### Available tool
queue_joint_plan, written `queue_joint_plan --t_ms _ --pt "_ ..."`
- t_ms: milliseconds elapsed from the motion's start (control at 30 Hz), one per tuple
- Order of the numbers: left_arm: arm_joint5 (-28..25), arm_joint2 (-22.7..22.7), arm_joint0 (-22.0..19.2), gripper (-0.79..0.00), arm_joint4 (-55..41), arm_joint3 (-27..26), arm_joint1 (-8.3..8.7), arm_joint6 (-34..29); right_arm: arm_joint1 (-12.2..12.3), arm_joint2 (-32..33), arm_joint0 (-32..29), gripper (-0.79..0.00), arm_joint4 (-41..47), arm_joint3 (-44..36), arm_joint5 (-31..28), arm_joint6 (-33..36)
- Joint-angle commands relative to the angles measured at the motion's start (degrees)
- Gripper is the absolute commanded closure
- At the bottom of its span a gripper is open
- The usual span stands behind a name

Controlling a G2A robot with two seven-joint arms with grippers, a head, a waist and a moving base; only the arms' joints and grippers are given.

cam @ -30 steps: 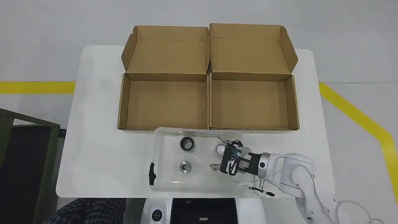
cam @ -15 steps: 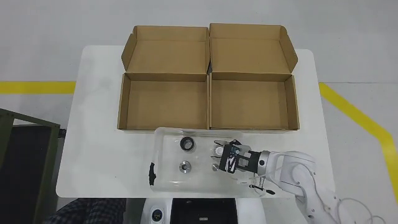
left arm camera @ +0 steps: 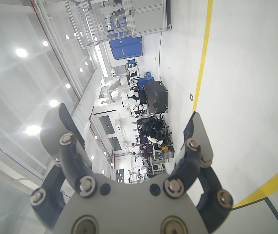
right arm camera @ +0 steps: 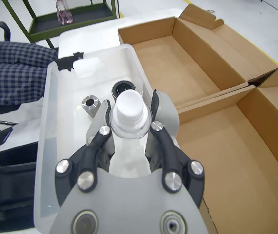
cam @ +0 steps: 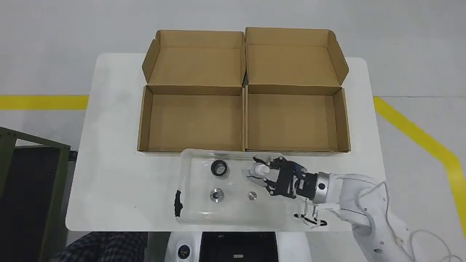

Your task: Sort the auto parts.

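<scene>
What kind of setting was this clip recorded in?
Probably a factory or robotics workshop hall: yellow painted floor lines, a grey aluminium-framed machine enclosure, and cluttered workstations farther back under high ceiling lights.

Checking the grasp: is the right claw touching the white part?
Touching. The right wrist view shows the right claw shut on the white part, pressing it from both sides.

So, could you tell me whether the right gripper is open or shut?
The right gripper is shut on the white part: its jaws press both sides of it, over the clear bin.
</scene>
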Motion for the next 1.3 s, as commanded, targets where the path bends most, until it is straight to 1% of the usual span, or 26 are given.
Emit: queue_joint_plan --t_ms 0,333,500,667,967,1100,1267 --pt "0.0 0.0 0.0 -0.785 0.0 0.0 0.0 0.0 0.0 0.7 0.0 0.0 2.3 0.3 0.0 -1.5" --pt "0.0 0.0 0.0 -0.785 0.0 0.0 0.0 0.0 0.1 3.7 0.4 0.0 13.0 0.9 1.5 -6.4" --pt "0.0 0.0 0.0 -0.785 0.0 0.0 0.0 0.0 0.0 3.6 1.4 0.0 19.1 2.6 0.9 -7.3" --pt "0.0 0.0 0.0 -0.785 0.0 0.0 0.0 0.0 -0.1 3.2 2.9 0.0 23.4 3.9 1.6 -7.8" --pt "0.0 0.0 0.0 -0.785 0.0 0.0 0.0 0.0 -0.3 4.1 3.2 0.0 26.2 4.4 3.3 -9.4" --pt "0.0 0.0 0.0 -0.785 0.0 0.0 0.0 0.0 -0.3 4.5 3.1 0.0 25.1 4.3 4.2 -9.1" --pt "0.0 0.0 0.0 -0.785 0.0 0.0 0.0 0.0 -0.4 4.9 3.3 0.0 21.7 3.7 7.0 -8.5"
